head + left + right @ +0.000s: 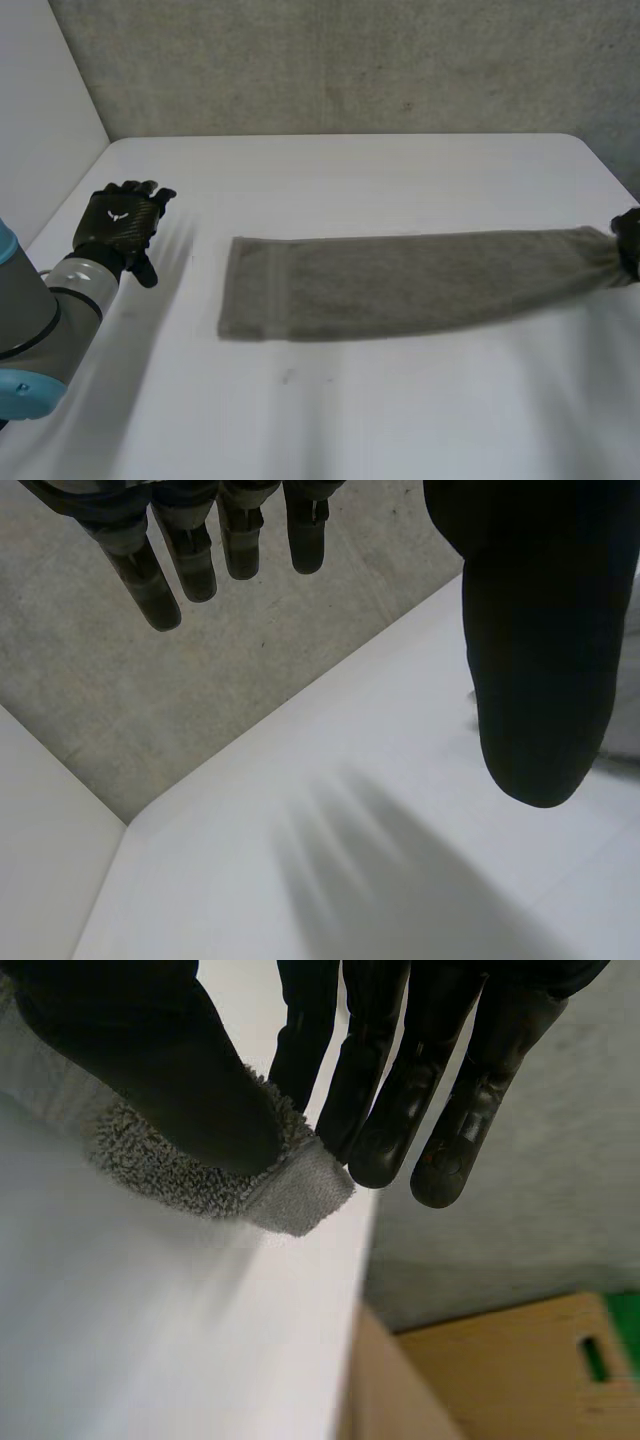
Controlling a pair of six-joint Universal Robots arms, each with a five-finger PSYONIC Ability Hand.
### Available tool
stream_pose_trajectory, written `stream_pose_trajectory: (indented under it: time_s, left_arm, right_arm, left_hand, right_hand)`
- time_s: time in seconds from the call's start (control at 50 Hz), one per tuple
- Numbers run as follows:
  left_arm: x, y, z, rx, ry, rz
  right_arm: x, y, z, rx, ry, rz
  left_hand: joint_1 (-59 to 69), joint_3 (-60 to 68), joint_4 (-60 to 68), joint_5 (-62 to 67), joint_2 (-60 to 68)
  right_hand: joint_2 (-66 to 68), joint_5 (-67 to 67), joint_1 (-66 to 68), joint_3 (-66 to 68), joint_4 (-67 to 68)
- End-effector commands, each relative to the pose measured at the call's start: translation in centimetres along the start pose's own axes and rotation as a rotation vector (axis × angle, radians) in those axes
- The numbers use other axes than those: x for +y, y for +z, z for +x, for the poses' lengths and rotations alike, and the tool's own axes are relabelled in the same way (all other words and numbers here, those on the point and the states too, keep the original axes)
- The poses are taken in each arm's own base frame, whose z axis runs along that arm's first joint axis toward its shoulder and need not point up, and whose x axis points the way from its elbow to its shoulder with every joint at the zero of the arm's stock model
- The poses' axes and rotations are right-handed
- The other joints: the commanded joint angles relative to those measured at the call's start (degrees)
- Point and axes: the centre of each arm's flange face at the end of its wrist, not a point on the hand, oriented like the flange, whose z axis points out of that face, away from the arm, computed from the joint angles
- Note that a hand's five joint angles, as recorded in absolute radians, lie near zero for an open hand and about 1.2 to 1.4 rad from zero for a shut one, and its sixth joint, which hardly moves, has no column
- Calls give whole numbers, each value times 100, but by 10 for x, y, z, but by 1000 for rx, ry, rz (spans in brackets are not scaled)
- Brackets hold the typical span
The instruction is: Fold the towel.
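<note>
As my right hand (400, 1060) pinches one end of the long grey terry towel (400, 285), my open left hand (120, 222) hovers off the other.

A grey towel (400, 285) lies stretched out long on the white table (400, 420), reaching its right edge.

Overhead, close right-wrist views of towel (400, 285)

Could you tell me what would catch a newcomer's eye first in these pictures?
The long grey towel stretched in a strip across the white table. The right robot hand pinches its end at the table's right edge, while the left robot hand hovers open over the left side, clear of the towel.
</note>
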Motion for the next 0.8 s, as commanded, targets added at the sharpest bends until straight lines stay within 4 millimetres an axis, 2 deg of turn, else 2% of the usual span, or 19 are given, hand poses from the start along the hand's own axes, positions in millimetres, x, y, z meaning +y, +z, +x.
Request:
stream_pose_trajectory:
  time_s: [0.02, 0.1, 0.12, 0.16, 0.22, 0.26, 0.28, 0.32, 0.38, 0.42, 0.44, 0.48, 0.58, 0.66, 0.7, 0.72, 0.74, 0.76, 0.8]
  left_arm:
    - [-1, -2, 0, 0, 0, 1]
    - [0, -3, 0, -2, -2, -3]
    - [0, -3, 0, -2, -2, -3]
    - [0, -3, 0, -2, -2, -3]
    - [1, -3, -1, -3, -2, -3]
    - [1, -3, -1, -4, -2, -5]
    - [1, -3, -1, -4, -2, -5]
    - [0, -3, -1, -4, -2, -4]
    - [0, -3, -1, -4, -2, -4]
    - [1, -3, -1, -6, -4, -4]
    - [1, -3, -1, -6, -4, -4]
    - [0, -3, -1, -7, -5, -1]
    - [-1, -4, -1, -7, -5, 0]
    - [0, -4, -1, -6, -5, -3]
    - [0, -5, 0, -4, -5, -5]
    - [0, -5, 1, -2, -4, -1]
    - [-2, -6, 2, 3, -5, 3]
    - [-2, -6, 2, 3, -5, 3]
    - [-8, -8, 11, 26, -3, 24]
  right_arm:
    - [-58, -19, -8, 19, 33, 213]
    - [-117, -57, -39, -74, 110, 428]
    - [-117, -57, -39, -74, 110, 429]
    - [-150, -89, -72, -205, 131, 572]
    - [-162, -106, -92, -285, 125, 643]
    - [-182, -140, -135, -444, 103, 779]
    - [-182, -140, -135, -445, 103, 779]
    - [-189, -166, -172, -573, 75, 874]
    - [-189, -176, -191, -635, 65, 901]
    - [-189, -197, -224, -745, 45, 958]
    - [-189, -197, -225, -746, 45, 959]
    - [-183, -211, -253, -840, 23, 983]
    - [-160, -220, -290, -938, -11, 949]
    - [-153, -219, -297, -948, -23, 927]
    - [-159, -216, -288, -909, -3, 914]
    - [-160, -216, -288, -909, -3, 914]
    - [-168, -214, -278, -868, 16, 913]
    - [-168, -214, -277, -868, 16, 913]
    - [-188, -215, -247, -773, 94, 893]
  left_hand:
    - [-32, 46, 35, -181, 54]
    - [-32, 46, 35, -181, 54]
    - [-32, 46, 35, -181, 54]
    - [-32, 46, 35, -181, 54]
    - [-32, 46, 35, -181, 54]
    - [-32, 46, 35, -181, 54]
    - [-32, 46, 35, -181, 54]
    - [-32, 46, 35, -181, 54]
    - [-32, 46, 35, -181, 54]
    - [-32, 46, 35, -181, 54]
    - [-32, 46, 35, -181, 54]
    - [-32, 46, 35, -181, 54]
    - [-32, 46, 35, -181, 54]
    - [-32, 46, 35, -181, 54]
    - [-32, 46, 35, -181, 54]
    - [-32, 46, 35, -181, 54]
    - [-32, 46, 35, -181, 54]
    - [-32, 46, 35, -181, 54]
    - [-32, 46, 35, -181, 54]
  right_hand:
    - [1289, 1433, 2579, 1236, 1182]
    - [1289, 1433, 2579, 1236, 1182]
    - [1289, 1433, 2579, 1236, 1182]
    - [1289, 1433, 2579, 1236, 1182]
    - [1289, 1433, 2579, 1236, 1182]
    - [1289, 1433, 2579, 1236, 1182]
    - [1289, 1433, 2579, 1236, 1182]
    - [1289, 1433, 2579, 1236, 1182]
    - [1289, 1433, 2579, 1236, 1182]
    - [1289, 1433, 2579, 1236, 1182]
    - [1289, 1433, 2579, 1236, 1182]
    - [1289, 1433, 2579, 1236, 1182]
    - [1289, 1433, 2579, 1236, 1182]
    - [1289, 1433, 2579, 1236, 1182]
    - [-3739, -3596, -2450, -3792, -3847]
    - [-3767, -3624, -2478, -3821, -3875]
    - [-5699, -5556, -4410, -5753, -5807]
    - [-5711, -5567, -4421, -5764, -5818]
    - [-5711, -5567, -4421, -5764, -5818]
